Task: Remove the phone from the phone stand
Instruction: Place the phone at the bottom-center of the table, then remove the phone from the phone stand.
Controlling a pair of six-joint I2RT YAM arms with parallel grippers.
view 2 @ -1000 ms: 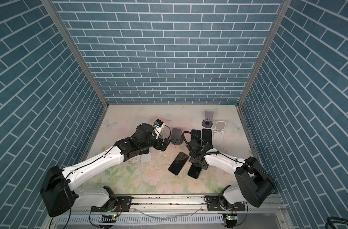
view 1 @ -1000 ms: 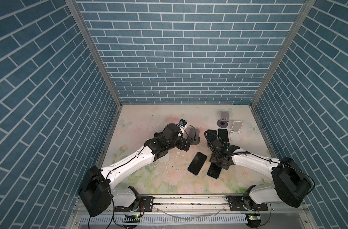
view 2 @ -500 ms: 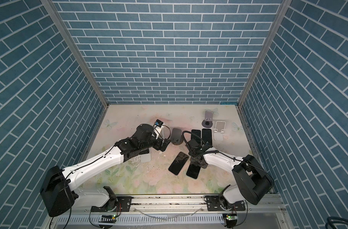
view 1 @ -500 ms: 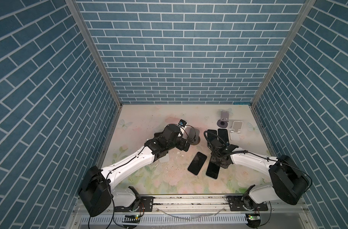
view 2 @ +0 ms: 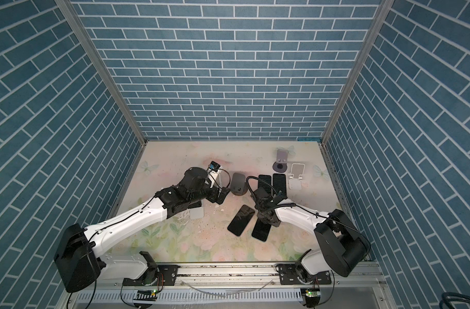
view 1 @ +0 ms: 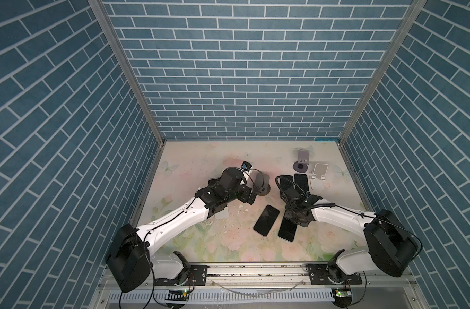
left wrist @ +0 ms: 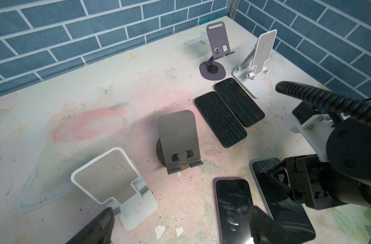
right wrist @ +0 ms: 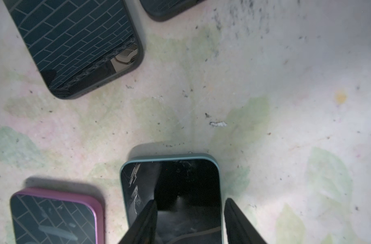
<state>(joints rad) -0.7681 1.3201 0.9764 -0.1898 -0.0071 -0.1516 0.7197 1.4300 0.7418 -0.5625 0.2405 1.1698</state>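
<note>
Phone (right wrist: pixel 172 190) in a teal case, screen up and dark: not held by the right claw (right wrist: pixel 190 201), black fingers (right wrist: pixel 146 219) just above it. Lies flat and low toward the front of the table (view 1: pixel 228 248), apart from every stand, its far end hidden under the right wrist in both top views.

Just beside it, toward the left arm: purple-cased phone (right wrist: pixel 53 217), flat, screen up, angled a little away, not touching.

Farther back: first dark phone (left wrist: pixel 220 118) and second dark phone (left wrist: pixel 239 101), flat on the table, side by side, long edges close together.

Beside those, toward the left arm: grey stand (left wrist: pixel 178 139), upright on a round dark base. Near it: white stand (left wrist: pixel 108 175) with a grey pad, tilted back on its flat foot.

Just short of the two stands: left claw (left wrist: pixel 180 209), released, fingers spread wide with nothing held between them. One fingertip close by the white stand's foot; touching or not, cannot tell.

In the back right corner: purple stand (left wrist: pixel 217 42) on a round base and far white stand (left wrist: pixel 262 52), side by side, well apart from the teal-cased phone.
</note>
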